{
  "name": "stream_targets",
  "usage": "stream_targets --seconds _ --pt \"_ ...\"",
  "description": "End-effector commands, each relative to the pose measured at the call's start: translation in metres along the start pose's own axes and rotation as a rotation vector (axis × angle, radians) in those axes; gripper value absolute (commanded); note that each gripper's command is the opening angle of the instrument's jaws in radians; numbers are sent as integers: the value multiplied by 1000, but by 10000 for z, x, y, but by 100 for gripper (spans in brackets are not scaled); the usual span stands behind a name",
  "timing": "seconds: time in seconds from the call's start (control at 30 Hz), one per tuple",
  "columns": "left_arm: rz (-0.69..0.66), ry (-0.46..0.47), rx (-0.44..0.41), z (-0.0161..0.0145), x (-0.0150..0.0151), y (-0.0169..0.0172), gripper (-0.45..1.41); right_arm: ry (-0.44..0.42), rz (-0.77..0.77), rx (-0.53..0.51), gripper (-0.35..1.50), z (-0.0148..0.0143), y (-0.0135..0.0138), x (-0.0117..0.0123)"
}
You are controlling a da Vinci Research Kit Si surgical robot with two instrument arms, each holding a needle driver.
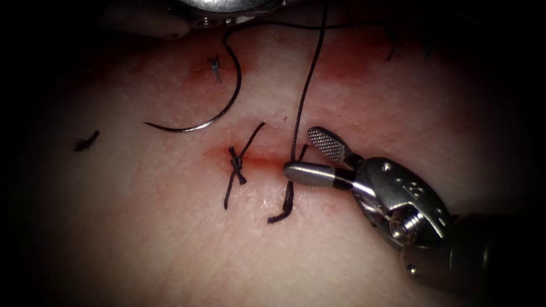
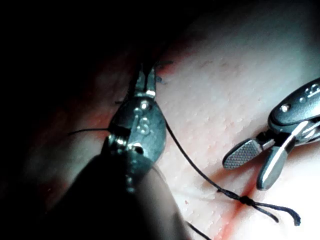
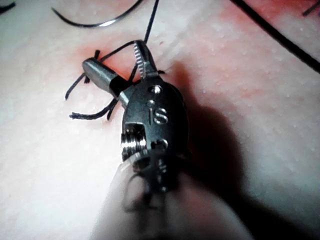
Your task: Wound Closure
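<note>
My right tool [image 1: 300, 152] comes in from the lower right, its jaws open and holding nothing, one on each side of the newest stitch [image 1: 289, 196] on the cut [image 1: 261, 161]. From that stitch the thread [image 1: 301, 102] runs straight up and out of the picture. In the left wrist view this thread [image 2: 200, 172] leads from the knot [image 2: 245, 200] to behind my left tool [image 2: 146, 80], whose jaws look shut on it. The curved needle [image 1: 230, 108] lies free on the tissue [image 1: 170, 239] left of the thread, held by neither tool and not in the tissue.
A tied stitch [image 1: 235, 165] with cut tails sits on the cut left of the newest one. An older stitch [image 1: 215, 67] lies near the needle, and a thread scrap [image 1: 86, 141] lies far left. Red fluid stains the tissue around the cut.
</note>
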Motion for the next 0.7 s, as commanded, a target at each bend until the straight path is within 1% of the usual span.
stream_targets --seconds 0.03,0.17,0.33,0.5,0.6,0.7 --pt "9 1 -1 4 2 1 -45 -13 8 -6 135 20 3 -12" --pt "9 2 -4 -1 9 3 -45 -26 4 -18 135 30 9 -13" --pt "15 1 -7 -8 16 5 -45 -33 -1 -15 133 31 17 -12" --pt "19 -2 -4 -7 20 9 -45 -33 -2 -12 135 35 17 -13" --pt "17 -3 -3 -5 30 16 -45 -34 -6 5 141 47 15 -17" --pt "21 -2 -3 -6 33 16 -45 -34 -8 14 141 52 13 -18"
